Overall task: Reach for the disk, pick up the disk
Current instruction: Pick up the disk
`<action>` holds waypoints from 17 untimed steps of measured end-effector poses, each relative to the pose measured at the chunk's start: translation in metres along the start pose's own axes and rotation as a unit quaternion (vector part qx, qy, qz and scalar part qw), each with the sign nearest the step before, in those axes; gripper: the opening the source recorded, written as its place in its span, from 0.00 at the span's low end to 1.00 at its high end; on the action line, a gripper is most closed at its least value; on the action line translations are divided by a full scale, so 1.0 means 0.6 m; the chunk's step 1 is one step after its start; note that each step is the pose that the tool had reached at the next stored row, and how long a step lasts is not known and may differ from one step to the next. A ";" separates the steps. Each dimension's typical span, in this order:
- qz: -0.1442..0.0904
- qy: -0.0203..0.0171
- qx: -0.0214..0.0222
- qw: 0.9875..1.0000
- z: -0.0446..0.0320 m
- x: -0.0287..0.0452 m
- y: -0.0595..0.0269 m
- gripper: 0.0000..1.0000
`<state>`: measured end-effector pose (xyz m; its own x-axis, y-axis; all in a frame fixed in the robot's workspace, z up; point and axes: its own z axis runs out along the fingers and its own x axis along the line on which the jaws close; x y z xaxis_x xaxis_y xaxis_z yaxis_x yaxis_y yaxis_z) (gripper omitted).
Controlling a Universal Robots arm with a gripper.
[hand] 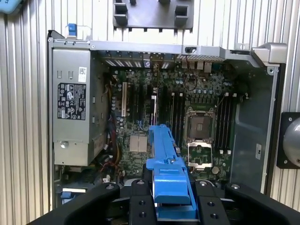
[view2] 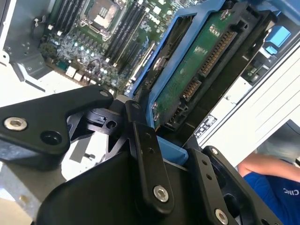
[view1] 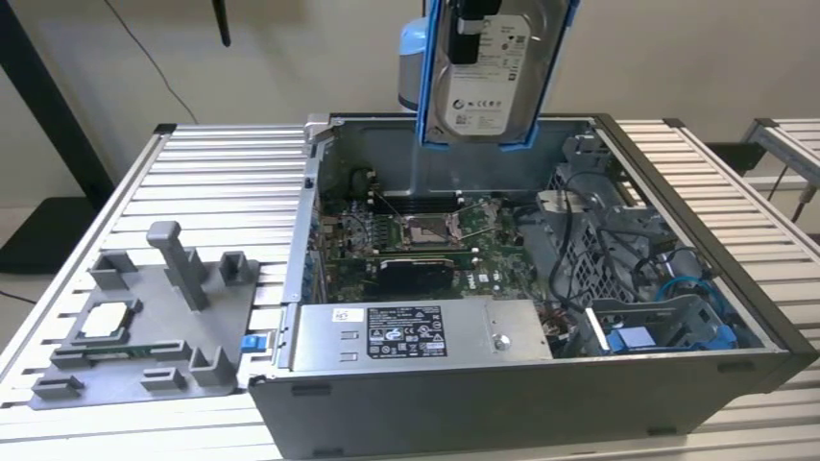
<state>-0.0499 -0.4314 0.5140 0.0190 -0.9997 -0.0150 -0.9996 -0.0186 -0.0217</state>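
Observation:
The disk (view1: 494, 72) hangs upright in the air above the back of the open computer case (view1: 513, 403). It is a silver-grey drive with a white label in a bright blue bracket. My gripper (view1: 477, 14) is shut on its upper end, and the black fingers (view1: 470, 27) reach down over the label. In the second wrist view the disk (view2: 197, 70) shows its green circuit board side, clamped between the black finger links (view2: 145, 154). In the first wrist view the blue bracket of the disk (hand: 165, 159) sticks out edge-on from the gripper (hand: 171, 190), over the motherboard.
Inside the case lie the motherboard (view1: 423, 230), a long grey box with a sticker (view1: 410, 331) and blue drive bays (view1: 666, 331). A grey fixture (view1: 154, 327) with a small silver chip (view1: 106, 320) stands at the exterior view's left. A person's arm (view2: 267, 180) shows beside the table.

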 end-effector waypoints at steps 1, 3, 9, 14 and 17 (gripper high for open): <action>0.000 0.000 0.000 1.000 0.000 0.001 0.000 0.00; 0.000 0.000 0.000 1.000 0.000 0.004 -0.001 0.00; 0.000 0.000 -0.001 1.000 0.000 0.012 -0.002 0.00; 0.001 0.000 -0.001 1.000 0.000 0.031 -0.007 0.00; 0.001 0.000 -0.001 1.000 0.001 0.047 -0.008 0.00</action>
<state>-0.0445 -0.4598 0.5129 0.0178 -0.9997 -0.0151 -0.9996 -0.0175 -0.0200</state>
